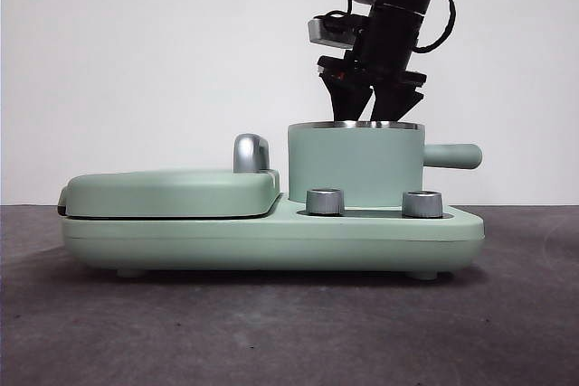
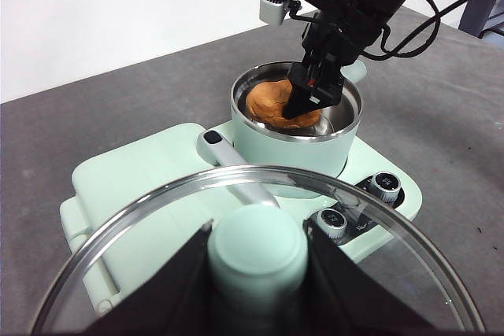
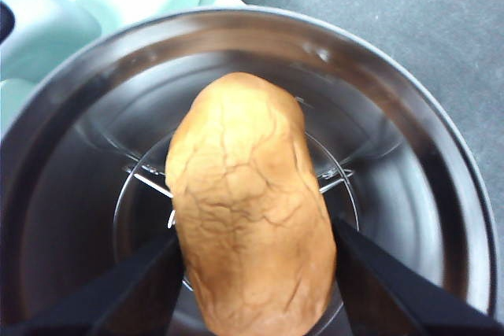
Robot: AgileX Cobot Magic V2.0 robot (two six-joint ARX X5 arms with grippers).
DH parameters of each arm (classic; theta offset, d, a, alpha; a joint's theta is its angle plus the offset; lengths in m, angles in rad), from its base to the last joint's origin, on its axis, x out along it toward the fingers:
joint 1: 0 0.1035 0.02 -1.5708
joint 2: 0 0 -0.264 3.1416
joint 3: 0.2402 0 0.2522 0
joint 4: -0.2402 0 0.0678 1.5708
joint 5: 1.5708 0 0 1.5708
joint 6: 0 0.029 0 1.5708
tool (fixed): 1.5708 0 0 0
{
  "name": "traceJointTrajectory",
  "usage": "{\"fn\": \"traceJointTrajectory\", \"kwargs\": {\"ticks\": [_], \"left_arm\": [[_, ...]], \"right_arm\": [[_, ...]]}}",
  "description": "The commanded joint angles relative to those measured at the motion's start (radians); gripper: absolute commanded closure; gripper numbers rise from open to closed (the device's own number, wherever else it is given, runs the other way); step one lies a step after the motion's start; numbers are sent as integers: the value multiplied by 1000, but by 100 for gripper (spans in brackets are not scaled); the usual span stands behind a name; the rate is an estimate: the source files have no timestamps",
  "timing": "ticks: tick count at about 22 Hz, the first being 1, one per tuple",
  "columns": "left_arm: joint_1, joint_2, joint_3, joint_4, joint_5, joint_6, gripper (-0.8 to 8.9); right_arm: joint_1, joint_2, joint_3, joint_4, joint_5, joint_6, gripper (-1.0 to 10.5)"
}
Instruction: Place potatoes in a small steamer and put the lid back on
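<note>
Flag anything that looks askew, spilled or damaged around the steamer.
Nothing stands out. The bread roll sits between the right claw jaws inside the steamer; its cracked crust looks like its normal surface. The left claw holds the lid by its knob, off the pot. No spills show.
</note>
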Motion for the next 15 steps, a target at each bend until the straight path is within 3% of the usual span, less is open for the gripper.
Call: {"fn": "traceJointTrajectory", "kwargs": {"ticks": [1, 7, 10, 15], "left_arm": [[-5, 3, 16, 29, -3, 0, 797], [-5, 3, 16, 68, -3, 0, 797], [-5, 3, 16, 70, -3, 0, 797], [-5, 3, 16, 70, -3, 0, 798]], "right_arm": [[5, 37, 29, -2, 0, 11, 694], [5, 45, 29, -6, 0, 10, 692], [5, 45, 29, -6, -2, 8, 580], [5, 34, 65, -10, -44, 7, 572]]}}
